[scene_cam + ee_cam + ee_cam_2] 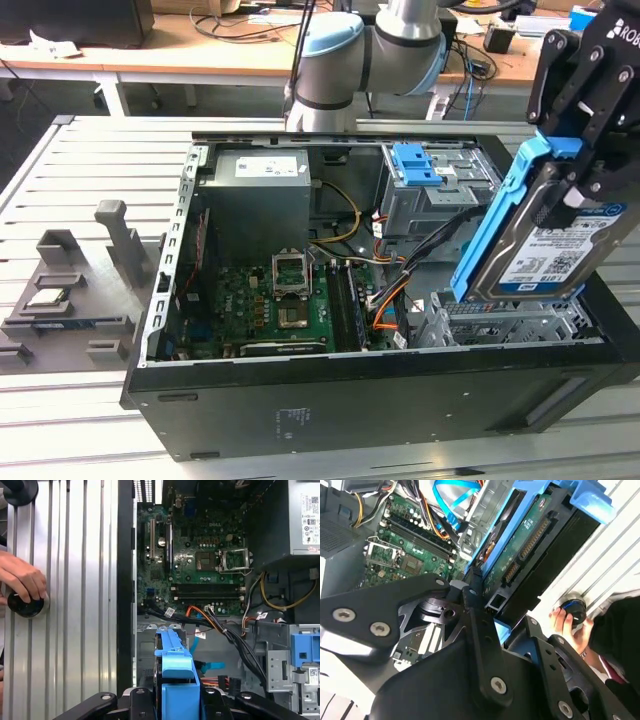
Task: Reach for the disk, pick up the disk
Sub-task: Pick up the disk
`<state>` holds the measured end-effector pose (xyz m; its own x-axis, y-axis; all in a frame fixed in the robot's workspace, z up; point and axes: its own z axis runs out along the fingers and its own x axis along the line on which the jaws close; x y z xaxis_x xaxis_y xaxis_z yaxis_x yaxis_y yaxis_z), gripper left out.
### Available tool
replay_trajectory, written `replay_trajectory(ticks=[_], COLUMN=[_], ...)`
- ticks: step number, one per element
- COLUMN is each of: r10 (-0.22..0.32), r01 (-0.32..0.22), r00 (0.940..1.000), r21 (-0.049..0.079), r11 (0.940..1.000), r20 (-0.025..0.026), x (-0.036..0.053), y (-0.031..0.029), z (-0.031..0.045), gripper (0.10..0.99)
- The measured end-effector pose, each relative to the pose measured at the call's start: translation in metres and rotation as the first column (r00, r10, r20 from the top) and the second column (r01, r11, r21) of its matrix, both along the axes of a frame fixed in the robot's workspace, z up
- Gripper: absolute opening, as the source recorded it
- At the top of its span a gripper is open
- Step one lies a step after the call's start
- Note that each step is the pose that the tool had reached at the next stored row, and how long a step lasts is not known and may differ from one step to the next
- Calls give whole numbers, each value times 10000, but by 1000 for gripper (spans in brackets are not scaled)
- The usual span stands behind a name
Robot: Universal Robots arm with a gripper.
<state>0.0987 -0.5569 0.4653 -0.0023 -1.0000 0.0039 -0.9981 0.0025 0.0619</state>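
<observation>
The gripper (pixel 580 175) pinches the disk (pixel 545 245) by its upper end, fingers closed on its flat faces. The disk hangs tilted, lifted clear above the drive cage (pixel 510 320) at the exterior view's right end of the open case (pixel 330 400), probably so it clears the cables (pixel 430 245). The second wrist view shows the disk's green circuit board (pixel 520 550). The first wrist view shows a hand (pixel 20 580) on a black knob (pixel 25 605) on the table (pixel 80 605).
</observation>
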Motion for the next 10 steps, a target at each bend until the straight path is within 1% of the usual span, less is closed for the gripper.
replay_trajectory(ticks=[3,4,10], r10=[7,9,9], r01=[-7,-9,-9], r00=[10000,10000,10000], r21=[0,1,-2], r11=[10000,10000,10000], r20=[0,-1,-1], x=[29,38,40], y=[61,70,71], z=[-114,-132,-133], gripper=[369,369,369])
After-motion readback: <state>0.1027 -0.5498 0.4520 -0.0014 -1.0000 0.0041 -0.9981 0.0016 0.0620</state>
